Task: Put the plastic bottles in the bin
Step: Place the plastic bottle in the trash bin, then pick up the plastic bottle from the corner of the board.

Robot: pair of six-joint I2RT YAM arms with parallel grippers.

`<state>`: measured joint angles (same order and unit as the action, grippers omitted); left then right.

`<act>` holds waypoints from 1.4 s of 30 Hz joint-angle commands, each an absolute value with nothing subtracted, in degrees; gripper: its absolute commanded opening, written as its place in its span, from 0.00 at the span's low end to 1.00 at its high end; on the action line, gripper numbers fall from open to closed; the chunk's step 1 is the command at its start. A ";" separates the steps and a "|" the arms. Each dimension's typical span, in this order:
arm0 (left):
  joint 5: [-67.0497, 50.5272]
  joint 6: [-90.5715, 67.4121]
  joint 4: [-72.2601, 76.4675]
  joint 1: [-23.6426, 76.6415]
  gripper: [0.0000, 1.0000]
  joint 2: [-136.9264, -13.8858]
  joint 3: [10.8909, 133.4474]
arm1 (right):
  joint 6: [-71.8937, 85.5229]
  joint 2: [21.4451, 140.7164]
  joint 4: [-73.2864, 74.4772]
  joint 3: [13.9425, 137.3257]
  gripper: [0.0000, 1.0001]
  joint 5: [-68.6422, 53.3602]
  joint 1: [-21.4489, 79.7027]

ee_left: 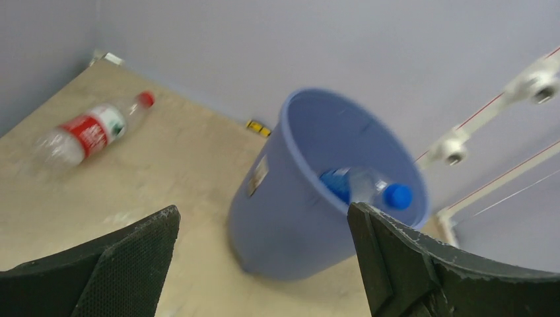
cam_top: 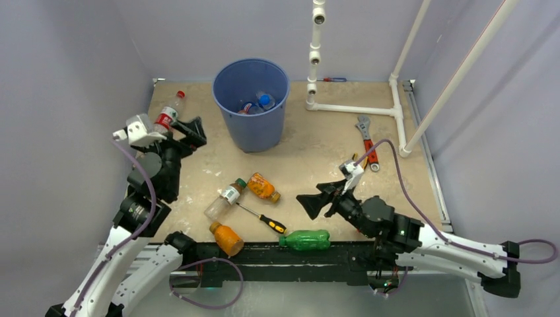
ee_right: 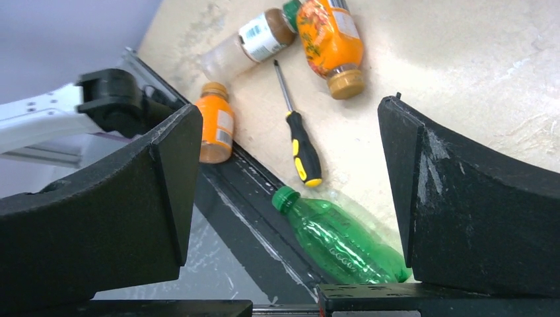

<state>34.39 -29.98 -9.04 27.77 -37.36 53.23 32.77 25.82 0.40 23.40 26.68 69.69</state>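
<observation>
The blue bin [cam_top: 254, 135] stands upper centre, a blue-capped bottle [cam_top: 265, 101] inside. The left gripper [cam_top: 195, 132] and right gripper [cam_top: 310, 201] both gape wide, holding nothing. A red-labelled bottle [cam_top: 169, 113] lies upper left; a green bottle [cam_top: 305, 240], two orange bottles [cam_top: 262, 187] and a clear bottle [cam_top: 223, 200] lie lower centre.
</observation>
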 commanded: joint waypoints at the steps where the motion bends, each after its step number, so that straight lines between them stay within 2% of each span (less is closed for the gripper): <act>1: 36.65 -32.34 -20.85 27.77 0.99 -32.67 45.95 | 31.04 35.08 1.36 27.61 0.96 26.84 69.62; 5: 36.47 -33.88 -23.54 27.77 0.99 -32.74 41.26 | 30.45 46.56 0.37 30.33 0.94 25.30 69.70; 10: 33.28 -36.13 -26.04 27.77 0.99 -37.82 43.10 | 30.54 54.80 -1.91 31.28 0.92 21.24 69.70; 21: 23.13 -33.74 -23.06 27.77 0.99 -37.08 41.64 | 32.50 58.86 4.77 33.42 0.91 16.50 69.70; 26: 20.40 -33.62 -22.01 27.77 0.99 -36.80 41.27 | 36.22 62.30 14.80 38.01 0.88 15.37 70.68; 30: 18.81 -33.51 -21.66 27.75 0.98 -36.91 41.30 | 36.39 61.58 20.15 41.09 0.90 14.69 74.06; 34: 18.39 -33.24 -21.80 27.71 0.99 -36.44 41.44 | 37.47 65.37 27.71 44.77 0.94 18.20 78.17; 42: 17.80 -32.93 -21.84 27.77 0.99 -36.01 41.35 | 39.14 74.82 32.66 49.47 0.94 25.27 85.44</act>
<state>19.03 -33.89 -23.59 27.77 -36.32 41.36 37.43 72.16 27.42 45.63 19.70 82.96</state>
